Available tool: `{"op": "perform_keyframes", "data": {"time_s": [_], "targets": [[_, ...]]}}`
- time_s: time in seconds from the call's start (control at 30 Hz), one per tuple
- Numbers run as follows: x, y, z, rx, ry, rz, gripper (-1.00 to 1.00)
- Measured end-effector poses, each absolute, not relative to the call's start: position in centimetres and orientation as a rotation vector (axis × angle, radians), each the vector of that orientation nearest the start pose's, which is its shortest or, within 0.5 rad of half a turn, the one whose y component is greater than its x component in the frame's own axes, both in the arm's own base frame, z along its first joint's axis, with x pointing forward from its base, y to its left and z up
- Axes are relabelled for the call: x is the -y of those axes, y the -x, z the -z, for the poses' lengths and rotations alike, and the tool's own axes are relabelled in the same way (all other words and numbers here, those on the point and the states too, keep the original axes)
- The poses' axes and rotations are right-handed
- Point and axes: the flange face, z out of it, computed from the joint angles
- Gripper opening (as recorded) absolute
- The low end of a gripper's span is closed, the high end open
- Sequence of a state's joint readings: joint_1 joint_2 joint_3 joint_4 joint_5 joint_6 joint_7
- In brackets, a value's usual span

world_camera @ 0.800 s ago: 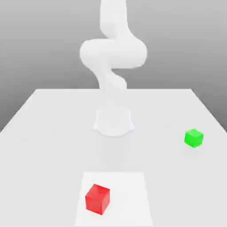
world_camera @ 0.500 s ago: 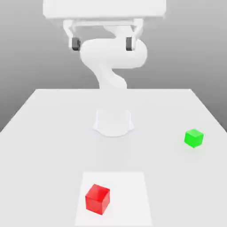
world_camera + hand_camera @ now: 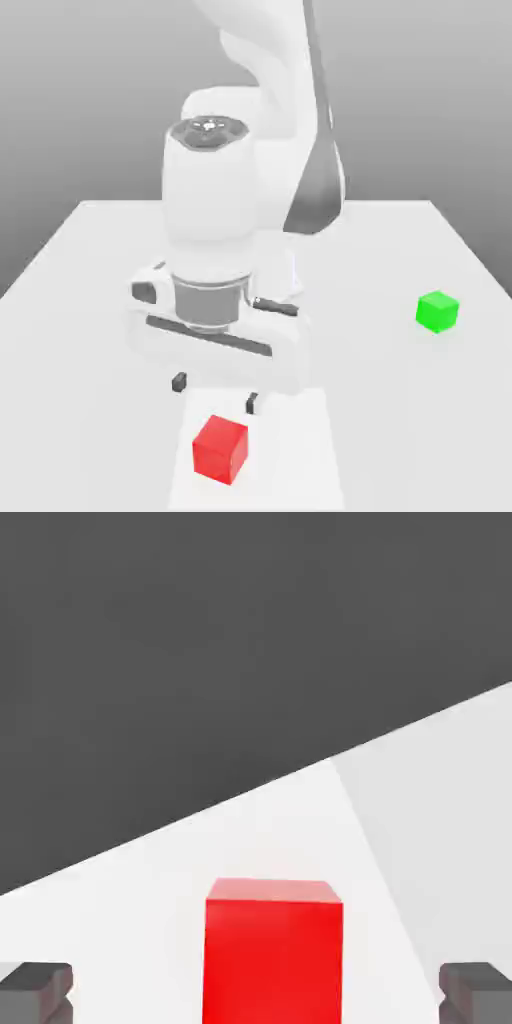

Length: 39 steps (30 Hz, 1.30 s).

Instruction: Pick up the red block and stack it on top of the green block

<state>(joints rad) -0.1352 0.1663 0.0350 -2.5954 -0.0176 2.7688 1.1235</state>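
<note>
The red block [image 3: 220, 449] sits on the near part of the white counter [image 3: 90, 300], inside a slightly brighter square patch [image 3: 290, 440], a little toward the exterior view's left of the patch's middle. It rests flat, with one corner turned toward the camera. The pincer [image 3: 215, 392] hangs just above and a little beyond it, pointing down, its two dark fingertips [image 3: 179, 381] spread wide apart and touching nothing. In the hand view the red block [image 3: 273, 952] stands between the two grey fingertips [image 3: 36, 990], with clear space on either side. The white arm [image 3: 250, 130] reaches from the far side of the counter toward the near edge. The green block [image 3: 437, 311] lies well apart, toward the exterior view's right and farther back, flat on the bare counter.
</note>
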Motion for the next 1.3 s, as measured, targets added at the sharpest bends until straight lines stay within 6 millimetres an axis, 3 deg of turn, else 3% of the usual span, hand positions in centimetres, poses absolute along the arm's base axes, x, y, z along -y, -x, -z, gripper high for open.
{"op": "perform_keyframes", "data": {"time_s": [0.1,0.13,0.37,0.53,0.6,0.7,0.8,0.9,1.0,1.13,1.3], "targets": [[4.3,-43.8,-16.2,-1.788,2.582,0.001,0.0],[4.3,-43.7,-15.1,-1.787,2.583,0.0,-1.0],[4.3,-43.7,-14.9,-1.788,2.583,0.001,-1.0],[4.3,-43.7,-19.9,-1.788,2.583,0.001,-1.0],[1.0,-43.5,-21.4,-1.652,2.654,-0.005,-1.0],[-7.6,-42.0,-22.9,-1.291,2.818,-0.016,-1.0],[-14.8,-38.9,-24.1,-0.93,2.938,-0.025,-1.0],[-20.1,-35.3,-25.0,-0.603,3.011,-0.029,-1.0],[-24.2,-31.1,-25.6,-0.287,3.056,-0.03,-1.0],[-28.9,-24.2,-25.8,0.182,3.077,-0.026,-1.0],[-32.1,-15.0,-25.2,0.767,3.024,-0.012,-1.0]]}}
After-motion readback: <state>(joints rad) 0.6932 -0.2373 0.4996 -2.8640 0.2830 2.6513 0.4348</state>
